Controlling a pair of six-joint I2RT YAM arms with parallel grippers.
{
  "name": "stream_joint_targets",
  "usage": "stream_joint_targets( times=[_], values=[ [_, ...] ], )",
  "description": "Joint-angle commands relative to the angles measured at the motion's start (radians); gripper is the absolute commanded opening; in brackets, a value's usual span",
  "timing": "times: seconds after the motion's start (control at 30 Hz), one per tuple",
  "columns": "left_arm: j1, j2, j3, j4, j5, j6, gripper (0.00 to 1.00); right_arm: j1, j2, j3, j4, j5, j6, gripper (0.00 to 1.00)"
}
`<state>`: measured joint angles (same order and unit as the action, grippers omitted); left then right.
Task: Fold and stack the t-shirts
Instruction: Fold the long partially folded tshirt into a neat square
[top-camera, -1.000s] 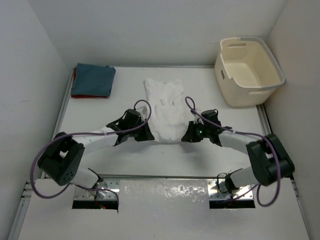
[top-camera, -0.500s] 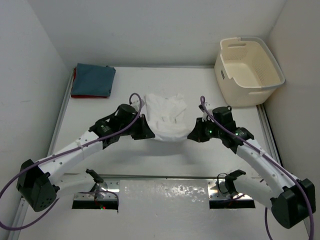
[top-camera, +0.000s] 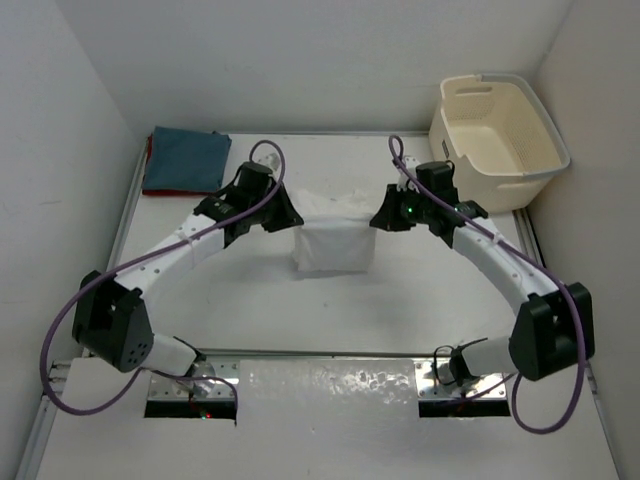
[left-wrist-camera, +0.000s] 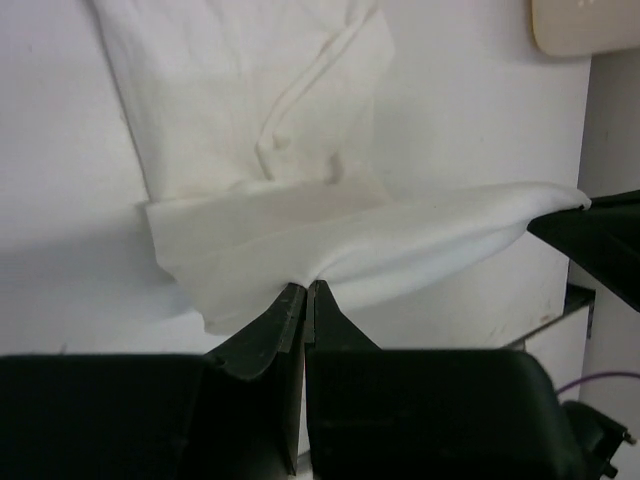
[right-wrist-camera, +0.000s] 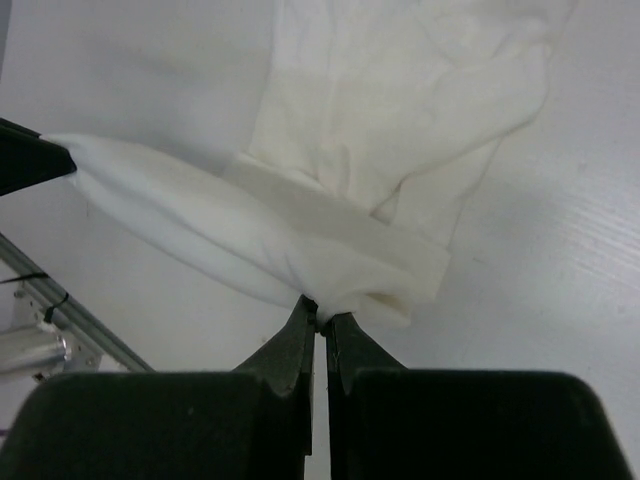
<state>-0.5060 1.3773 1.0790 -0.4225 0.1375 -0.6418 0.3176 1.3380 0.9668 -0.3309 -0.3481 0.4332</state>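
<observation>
My left tool (left-wrist-camera: 308, 292) and right tool (right-wrist-camera: 320, 320) each pinch a corner of the white t-shirt (top-camera: 333, 247), its fold stretched between them.

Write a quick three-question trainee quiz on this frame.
1. True or false: the left gripper and the right gripper are each shut on the white t-shirt.
2. The cream basket sits: A far right, B far left, C centre.
3. Which shirt lies on top in the far-left corner?
Key: 1 true; 2 A; 3 the blue-grey shirt, over the red shirt.
</observation>
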Motion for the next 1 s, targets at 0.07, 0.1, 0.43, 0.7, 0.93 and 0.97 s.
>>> stream_joint_targets(
  times=[0.07,0.1,0.43,0.7,0.93,0.97],
  values=[
    [0.04,0.115,0.171,0.05,-0.044,0.099,0.0,-0.041,0.13,0.151,0.089,-0.019,-0.019,0.0],
    [0.052,0.135,0.208,0.045,-0.045,0.108,0.0,-0.049,0.148,0.162,0.099,-0.02,-0.017,0.0],
    [0.152,0.403,0.459,0.01,-0.016,0.202,0.0,-0.097,0.377,0.355,0.124,-0.072,0.006,0.0],
    [0.207,0.607,0.616,0.034,0.042,0.229,0.0,-0.129,0.62,0.553,0.101,-0.106,0.024,0.0],
    [0.21,0.782,0.785,0.024,0.08,0.251,0.0,-0.144,0.754,0.656,0.102,-0.062,0.049,0.0],
    [0.21,0.798,0.795,0.015,0.076,0.251,0.0,-0.147,0.773,0.674,0.086,-0.061,0.045,0.0]
  ],
)
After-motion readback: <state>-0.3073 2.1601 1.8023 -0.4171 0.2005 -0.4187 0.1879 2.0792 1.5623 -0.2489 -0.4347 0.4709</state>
